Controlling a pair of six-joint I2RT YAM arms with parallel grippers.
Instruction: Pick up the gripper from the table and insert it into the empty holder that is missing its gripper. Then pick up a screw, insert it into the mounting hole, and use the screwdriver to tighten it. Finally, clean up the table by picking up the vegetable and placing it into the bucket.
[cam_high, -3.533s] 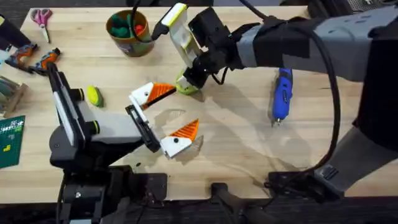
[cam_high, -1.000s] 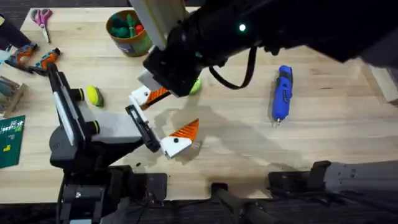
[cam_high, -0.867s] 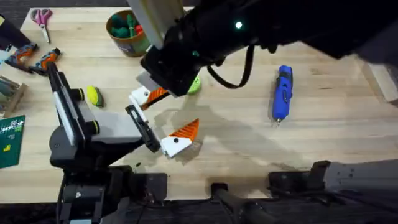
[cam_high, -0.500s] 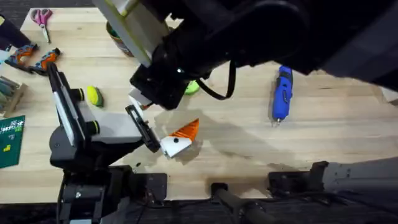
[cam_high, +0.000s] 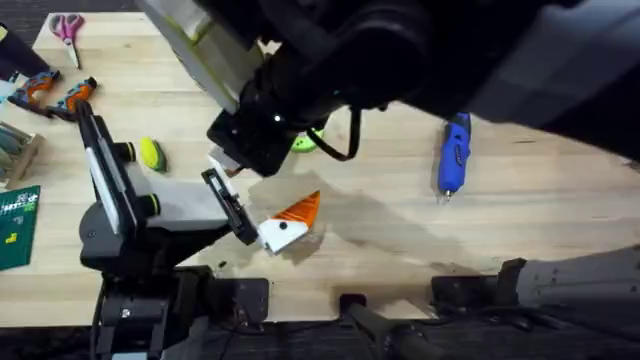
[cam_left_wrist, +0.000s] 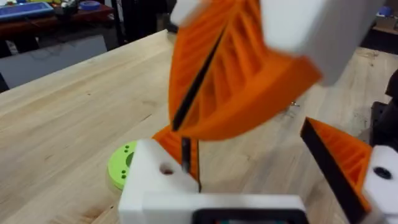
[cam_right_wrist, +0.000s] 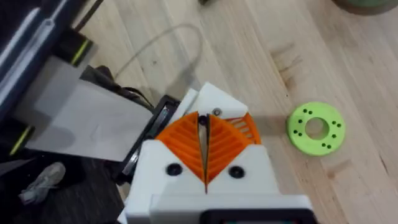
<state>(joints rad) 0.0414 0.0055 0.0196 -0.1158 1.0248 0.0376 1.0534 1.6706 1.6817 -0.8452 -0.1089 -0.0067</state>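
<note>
Screwdriver — one, vegetable (one)

Pale wood surface, matt, fine straight grain, faint scuffs showing in the right wrist view. Ribbed orange plastic pads on blocky white plastic bases, smooth and matt, on the right gripper; dark screw holes in the white. Same orange ribbed plastic, layered like printed work, on the left gripper. Bright green plastic disc at 3 o'clock of the right gripper, smooth, dull sheen, small holes around its ring. Glossy blue plastic screwdriver, thin metal tip. Yellow-green vegetable, smooth plastic look.
</note>
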